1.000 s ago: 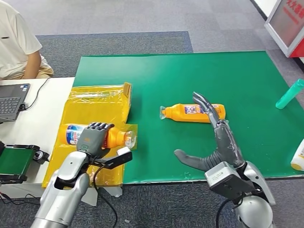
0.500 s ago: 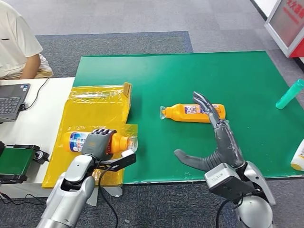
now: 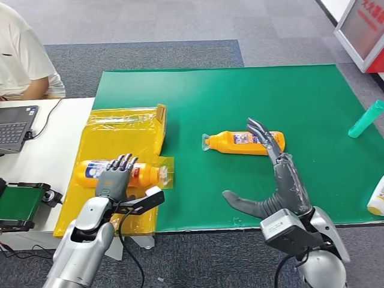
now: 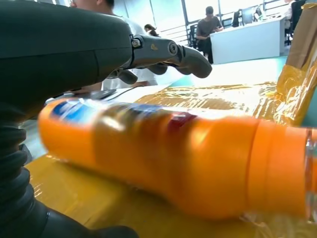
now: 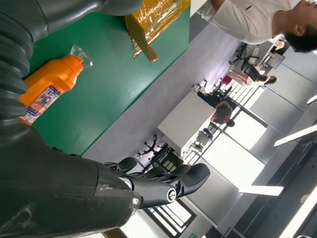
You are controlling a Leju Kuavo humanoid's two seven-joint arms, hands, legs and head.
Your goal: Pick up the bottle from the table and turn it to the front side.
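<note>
Since a moment ago the left hand (image 3: 117, 180) has spread its fingers and released the orange bottle (image 3: 120, 173), now lying on the yellow bag (image 3: 119, 141), while the right hand (image 3: 276, 183) hovers open nearby.

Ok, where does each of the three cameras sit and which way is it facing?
Head view: high on the body, looking forward and down at the green mat; both arms, left hand, right hand.
Left wrist view: behind the left hand, facing the near orange bottle lying on yellow wrap.
Right wrist view: behind the right hand, turned, facing the far orange bottle.
Head and right wrist views share the far orange bottle.
</note>
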